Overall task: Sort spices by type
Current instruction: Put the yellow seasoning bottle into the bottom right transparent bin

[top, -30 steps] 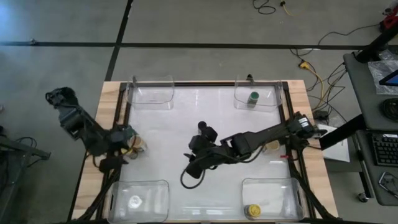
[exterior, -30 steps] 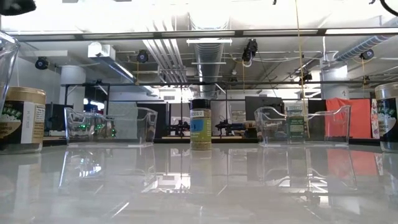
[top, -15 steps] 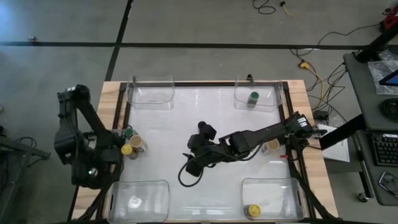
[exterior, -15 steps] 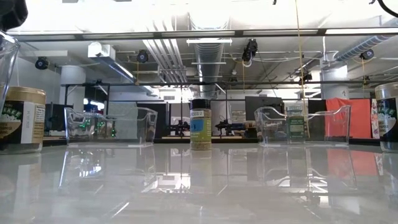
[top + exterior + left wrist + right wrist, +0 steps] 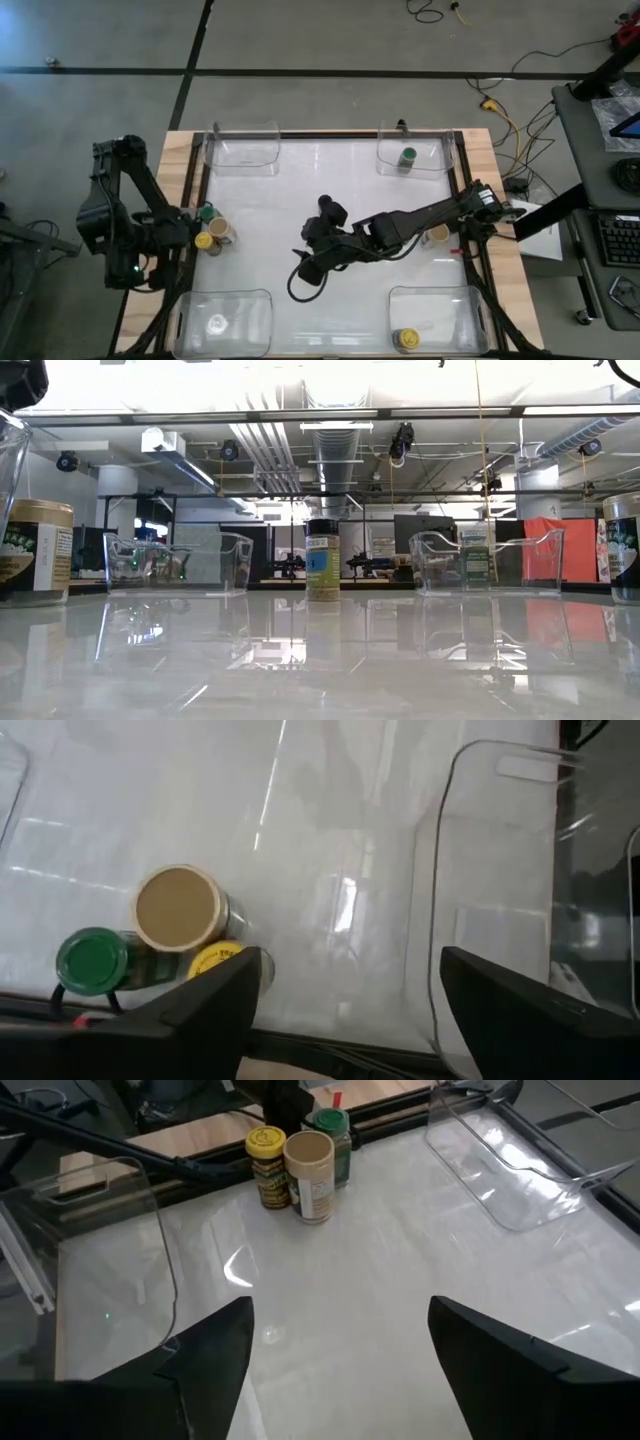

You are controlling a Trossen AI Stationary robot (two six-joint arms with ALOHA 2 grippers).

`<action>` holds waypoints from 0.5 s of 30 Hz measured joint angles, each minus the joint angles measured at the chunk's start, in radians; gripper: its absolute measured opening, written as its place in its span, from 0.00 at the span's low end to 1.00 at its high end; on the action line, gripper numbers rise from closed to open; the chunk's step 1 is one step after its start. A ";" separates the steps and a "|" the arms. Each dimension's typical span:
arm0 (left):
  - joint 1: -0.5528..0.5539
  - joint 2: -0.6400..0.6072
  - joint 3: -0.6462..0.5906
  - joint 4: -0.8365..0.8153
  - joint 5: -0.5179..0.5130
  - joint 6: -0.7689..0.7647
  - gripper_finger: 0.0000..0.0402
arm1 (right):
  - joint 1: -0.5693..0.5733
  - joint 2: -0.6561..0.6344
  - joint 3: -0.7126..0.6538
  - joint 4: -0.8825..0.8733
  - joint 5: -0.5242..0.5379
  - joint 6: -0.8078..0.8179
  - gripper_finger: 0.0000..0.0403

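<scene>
**Three jars clustered at the left edge, both arms empty**

In the high view, three small cylindrical spice jars are standing bunched together at the left edge of the glossy white surface: a green-lidded jar, a yellow-lidded jar and a tan-lidded jar, packed so tightly that touching or just apart cannot be told. A black-lidded jar is standing alone near the middle of the frame. Another green-lidded jar is sitting inside the clear plastic tub at the upper right, a second yellow-lidded jar in the clear tub at the lower right, and only glare in the clear tub at the lower left. The upper-left clear tub is showing only reflections. A tan-lidded jar at the right edge is partly hidden under the right arm.

The left gripper is hanging off the left edge of the surface beside the cluster; its wrist view is showing its jaws spread with nothing between them, the fingers cut off at the lower frame and covering part of the yellow lid. The right gripper is reaching toward the middle of the frame, just below the black-lidded jar; its own view shows jaws spread wide and empty, facing the cluster across the surface.

In the low view neither gripper is appearing, and the jars at both frame edges are cut off.
</scene>
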 joint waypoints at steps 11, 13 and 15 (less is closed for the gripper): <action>0.030 -0.105 -0.049 0.001 -0.027 0.003 0.84 | -0.003 0.000 0.003 0.003 0.000 0.003 0.78; 0.037 -0.118 -0.050 0.001 -0.049 0.015 0.84 | -0.005 0.000 0.003 0.003 0.000 0.003 0.78; 0.047 -0.128 -0.055 0.001 -0.059 0.038 0.84 | -0.007 0.000 0.003 0.003 0.001 0.003 0.79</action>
